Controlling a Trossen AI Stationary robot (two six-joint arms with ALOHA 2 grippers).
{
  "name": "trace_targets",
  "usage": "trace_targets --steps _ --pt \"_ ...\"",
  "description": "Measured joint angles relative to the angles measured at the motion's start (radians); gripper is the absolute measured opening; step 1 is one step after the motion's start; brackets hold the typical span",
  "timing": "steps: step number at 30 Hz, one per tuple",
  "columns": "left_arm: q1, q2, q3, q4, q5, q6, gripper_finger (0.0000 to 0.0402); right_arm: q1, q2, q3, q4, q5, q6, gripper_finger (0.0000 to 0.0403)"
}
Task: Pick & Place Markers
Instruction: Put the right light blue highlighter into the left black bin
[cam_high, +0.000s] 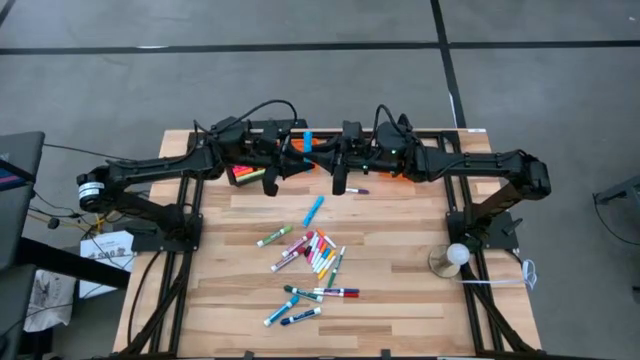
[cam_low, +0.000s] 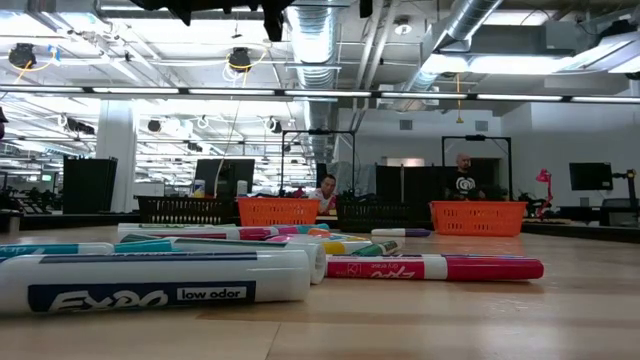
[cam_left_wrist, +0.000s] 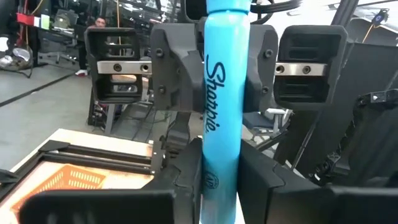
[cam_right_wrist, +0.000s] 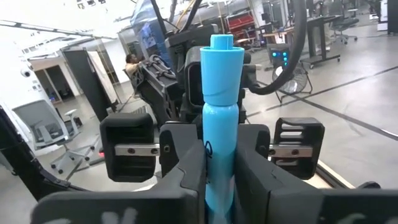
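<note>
Both arms meet at upper centre of the high view, the left gripper (cam_left_wrist: 221, 186) and right gripper (cam_right_wrist: 219, 177) each with jaws clamped on one light-blue marker (cam_high: 307, 137) (a Sharpie); other markers (cam_high: 315, 255) lie scattered on the worktop (cam_high: 400, 290) below.

A robotics lab or workshop in a large open industrial hall. Overhead run bare round ducts (cam_low: 318, 40), pipes and rows of strip lights (cam_low: 250, 92) under an unfinished ceiling. The floor (cam_high: 300, 80) is grey concrete marked with dark lines. The wooden counter (cam_high: 400, 300) sits in a black metal frame (cam_high: 480, 310) that carries two robot arms, with loose cables (cam_high: 60, 215) trailing off its left edge. Beyond the counter's far edge stand dark monitors (cam_low: 223, 176), further black frames (cam_low: 330, 133) and office chairs (cam_right_wrist: 37, 127), with two people (cam_low: 462, 178) among them.
</note>
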Motion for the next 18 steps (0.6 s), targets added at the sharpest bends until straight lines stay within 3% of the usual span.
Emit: trace_targets --steps 13,15,18 --pt "0.053 -0.012 0.0 -0.04 0.0 0.003 0.0065 -0.002 -0.014 0.001 -0.11 -0.054 -0.019 0.017" --pt "0.081 -0.035 0.0 -0.11 -0.041 0.043 0.0065 -0.001 -0.025 0.0 -0.169 -0.061 -0.019 0.0184" --pt "0.136 -0.093 0.0 -0.293 -0.2 0.11 0.0065 0.003 -0.045 0.0 -0.28 -0.074 -0.01 0.02"
